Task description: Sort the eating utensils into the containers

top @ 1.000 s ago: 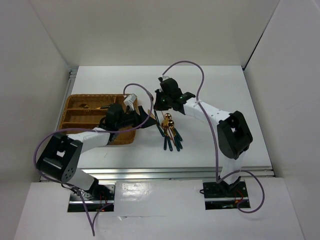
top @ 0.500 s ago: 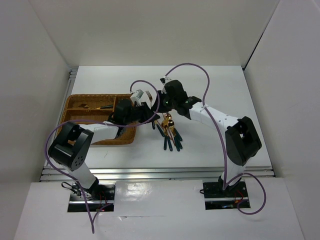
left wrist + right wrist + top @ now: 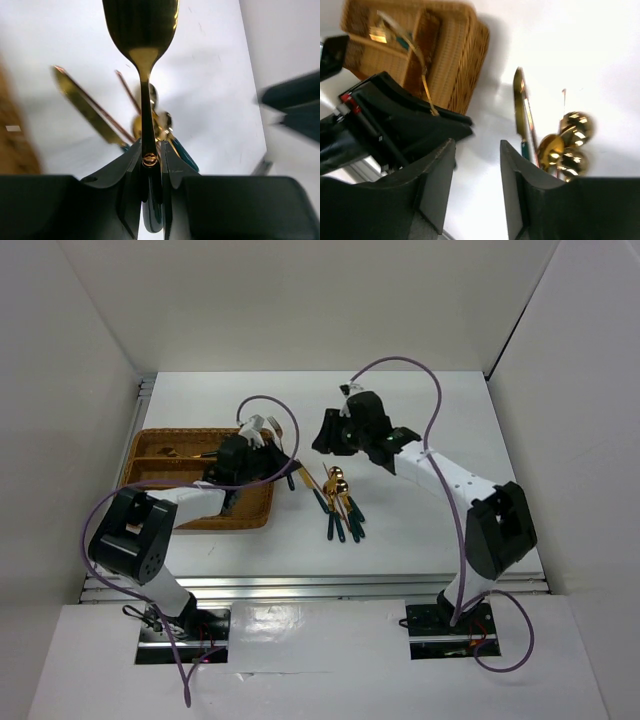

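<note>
The left gripper clamps nearly closed on the teal handle of a gold-headed utensil at the wicker tray's right edge for deposit, while the right gripper, jaws parted and empty, hovers beside the mid-table utensil pile.

1. The left claw, spread wide a second ago beside the right edge of the wicker tray, reached out to meet the right claw and closed on the teal handle of a gold fork.
2. It has since swung back toward the tray, carrying the fork.
3. The right claw, clamped before, has parted its fingers and drawn away, empty.
</note>
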Available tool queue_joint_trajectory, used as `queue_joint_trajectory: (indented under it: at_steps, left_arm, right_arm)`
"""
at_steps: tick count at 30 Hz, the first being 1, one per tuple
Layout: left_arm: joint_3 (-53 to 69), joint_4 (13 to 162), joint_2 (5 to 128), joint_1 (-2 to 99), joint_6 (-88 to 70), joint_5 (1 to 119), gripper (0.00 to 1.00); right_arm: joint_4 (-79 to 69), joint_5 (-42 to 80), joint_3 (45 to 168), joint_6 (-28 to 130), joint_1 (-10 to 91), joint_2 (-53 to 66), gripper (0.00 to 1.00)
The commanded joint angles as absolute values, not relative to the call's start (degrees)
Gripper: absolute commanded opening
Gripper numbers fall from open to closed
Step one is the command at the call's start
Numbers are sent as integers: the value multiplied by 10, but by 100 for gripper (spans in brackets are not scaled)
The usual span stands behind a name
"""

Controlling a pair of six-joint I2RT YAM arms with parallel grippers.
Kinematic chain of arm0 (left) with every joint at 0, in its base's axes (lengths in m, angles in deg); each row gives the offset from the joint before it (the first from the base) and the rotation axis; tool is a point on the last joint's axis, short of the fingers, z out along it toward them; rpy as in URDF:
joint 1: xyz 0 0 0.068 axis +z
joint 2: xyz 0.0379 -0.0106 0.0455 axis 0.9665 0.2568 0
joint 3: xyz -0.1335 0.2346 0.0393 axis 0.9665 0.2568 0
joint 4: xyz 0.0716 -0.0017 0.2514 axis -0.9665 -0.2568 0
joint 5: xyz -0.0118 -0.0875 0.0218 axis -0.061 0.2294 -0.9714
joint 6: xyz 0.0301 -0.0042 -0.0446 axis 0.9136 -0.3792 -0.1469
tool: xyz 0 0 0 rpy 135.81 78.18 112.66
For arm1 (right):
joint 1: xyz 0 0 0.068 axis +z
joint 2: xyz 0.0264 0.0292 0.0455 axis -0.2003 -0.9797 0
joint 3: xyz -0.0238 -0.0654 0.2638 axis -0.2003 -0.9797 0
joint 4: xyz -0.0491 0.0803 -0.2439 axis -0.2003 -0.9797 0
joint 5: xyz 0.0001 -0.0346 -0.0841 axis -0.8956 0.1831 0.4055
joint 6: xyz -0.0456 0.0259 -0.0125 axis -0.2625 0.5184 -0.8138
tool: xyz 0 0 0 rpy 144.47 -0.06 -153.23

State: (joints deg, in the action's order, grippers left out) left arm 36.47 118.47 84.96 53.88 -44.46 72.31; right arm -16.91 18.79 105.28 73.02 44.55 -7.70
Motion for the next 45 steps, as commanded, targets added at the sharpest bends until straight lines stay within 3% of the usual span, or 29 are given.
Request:
queue_joint_trajectory:
  at_steps: [1,7,13,21,32,45]
  left_arm:
    - [375,1189,810,582,-462,693,19]
    - [368,1147,782,668,-503,633,19]
    - [363,1131,776,772,-614,522,19]
    - [350,1104,806,784,-708,374,21]
    - [301,1033,865,784,-829,312,22]
    - [279,932,859,784,-876,298,58]
  right_arm:
    - [-163,206,1049,721,423,5,49]
    - [-132,237,993,699,418,56,55]
    - [-143,194,987,699,418,-2,55]
    - [-143,151,971,694,418,-52,55]
    - [-143,118,977,683,418,-104,52]
    - [-149,107,982,678,418,-110,52]
